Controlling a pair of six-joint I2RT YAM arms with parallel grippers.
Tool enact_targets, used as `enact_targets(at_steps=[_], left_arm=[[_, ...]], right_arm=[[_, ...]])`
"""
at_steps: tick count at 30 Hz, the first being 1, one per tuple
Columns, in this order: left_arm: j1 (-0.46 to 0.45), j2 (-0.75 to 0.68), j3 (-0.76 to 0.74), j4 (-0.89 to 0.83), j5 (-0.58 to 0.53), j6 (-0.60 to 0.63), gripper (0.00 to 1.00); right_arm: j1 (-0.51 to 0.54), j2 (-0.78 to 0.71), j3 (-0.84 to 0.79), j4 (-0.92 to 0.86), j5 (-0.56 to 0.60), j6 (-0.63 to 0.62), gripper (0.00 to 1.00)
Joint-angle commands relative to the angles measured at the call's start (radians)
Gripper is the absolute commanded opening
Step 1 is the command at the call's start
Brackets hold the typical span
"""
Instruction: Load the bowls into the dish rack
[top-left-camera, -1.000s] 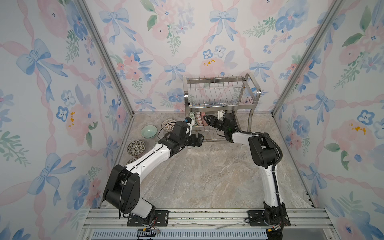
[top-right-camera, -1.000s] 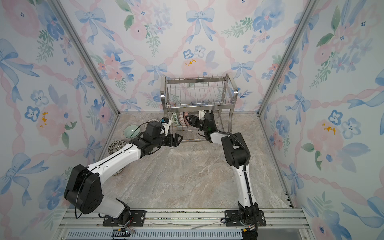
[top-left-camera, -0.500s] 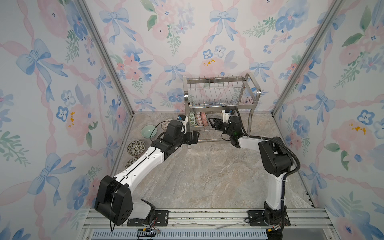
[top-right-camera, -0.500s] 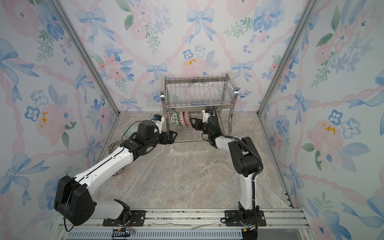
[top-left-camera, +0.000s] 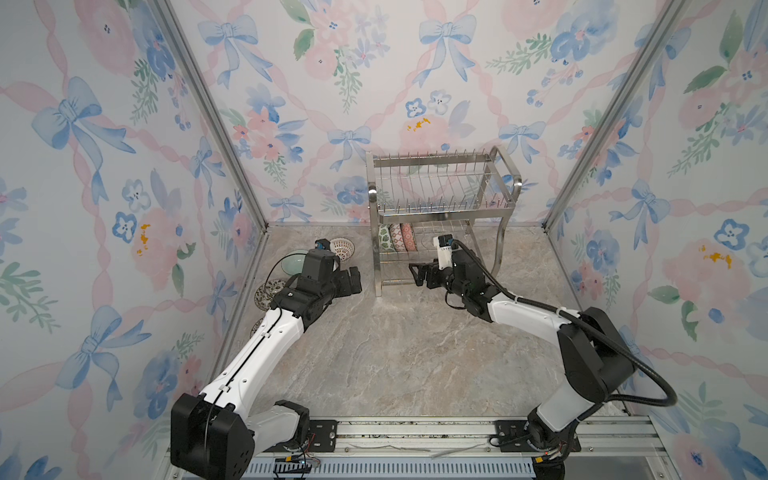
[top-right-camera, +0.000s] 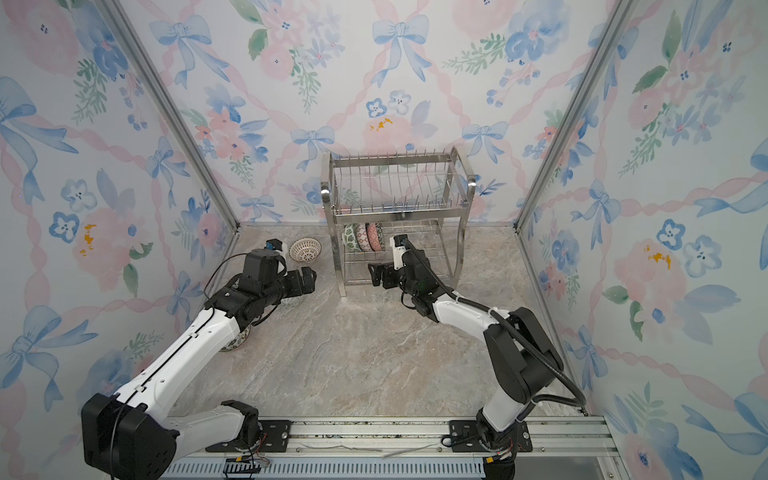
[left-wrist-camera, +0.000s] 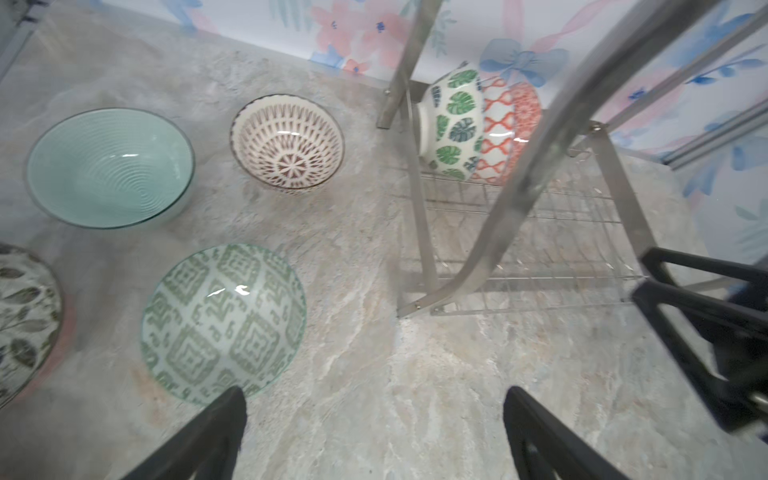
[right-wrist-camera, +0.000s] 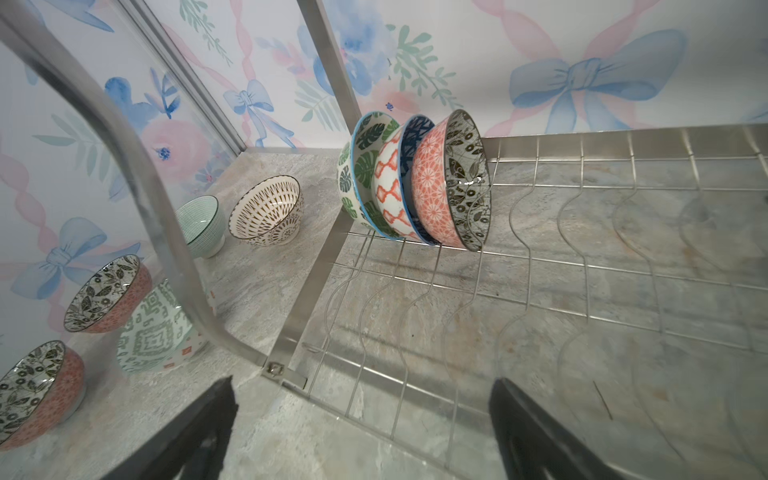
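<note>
dish rack (top-left-camera: 440, 195) is seen at centre back in both top views | left gripper (top-left-camera: 353, 281) is held wide open and empty, left of the rack | right gripper (top-left-camera: 417, 274) is spread wide and empty at the lower tier's front | three racked bowls (top-left-camera: 398, 237) are stood on edge at the lower tier's left end | loose bowls (top-left-camera: 341, 248) are seen on the floor at middle left

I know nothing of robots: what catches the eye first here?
The shiny wire dish rack by the flowery back wall, three patterned bowls standing on edge in its lower shelf. More bowls sit loose on the table left of it; the left pincer and right pincer both gape open, empty.
</note>
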Motion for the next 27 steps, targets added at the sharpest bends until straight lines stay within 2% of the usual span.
enact_targets(at_steps=[1, 5, 9, 16, 17, 20, 23, 26, 27], left_arm=[[0.035, -0.019, -0.018, -0.098, -0.106, -0.017, 0.98], [0.094, -0.048, -0.058, -0.104, -0.096, -0.008, 0.98], [0.157, -0.017, -0.1, -0.108, -0.151, 0.053, 0.98], [0.339, 0.025, -0.184, -0.132, -0.073, 0.051, 0.98], [0.351, 0.028, -0.19, -0.133, -0.058, 0.05, 0.98], [0.358, 0.049, -0.19, -0.13, -0.105, 0.058, 0.98], [0.361, 0.081, -0.191, -0.132, -0.127, 0.075, 0.93], [0.368, 0.126, -0.193, -0.132, -0.199, 0.084, 0.88], [0.377, 0.14, -0.192, -0.133, -0.182, 0.084, 0.86]], right_arm=[[0.053, -0.12, -0.01, -0.19, 0.167, -0.106, 0.97], [0.142, -0.215, 0.0, -0.335, 0.264, -0.156, 0.96], [0.217, -0.269, 0.0, -0.427, 0.347, -0.179, 0.96], [0.313, -0.227, 0.075, -0.53, 0.389, -0.241, 0.97], [0.321, -0.213, 0.085, -0.535, 0.391, -0.249, 0.97], [0.332, -0.174, 0.105, -0.542, 0.389, -0.265, 0.96], [0.333, -0.145, 0.12, -0.533, 0.374, -0.265, 0.97], [0.335, -0.128, 0.126, -0.514, 0.369, -0.259, 0.96], [0.334, -0.123, 0.129, -0.51, 0.368, -0.258, 0.97]])
